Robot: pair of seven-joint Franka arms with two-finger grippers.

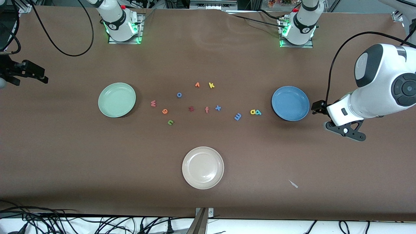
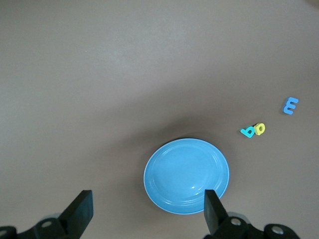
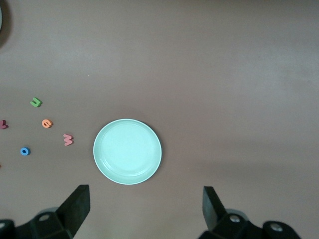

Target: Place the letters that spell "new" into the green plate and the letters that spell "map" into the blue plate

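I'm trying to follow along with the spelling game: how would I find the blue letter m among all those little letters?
Start at the blue plate toward the left arm's end of the table. Beside it lie a yellow a and a teal p, touching; the blue m comes next, toward the middle. It is a ridged, three-pronged shape, unlike the blue cross-shaped x or ring-shaped o.

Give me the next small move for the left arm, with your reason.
Probably swing the left gripper from above the blue plate toward the yellow a and teal p, then lower. Its fingers are open and hold nothing, the plate holds no letters, and that touching pair is the "map" piece lying closest to the plate. The blue m sits just past them.
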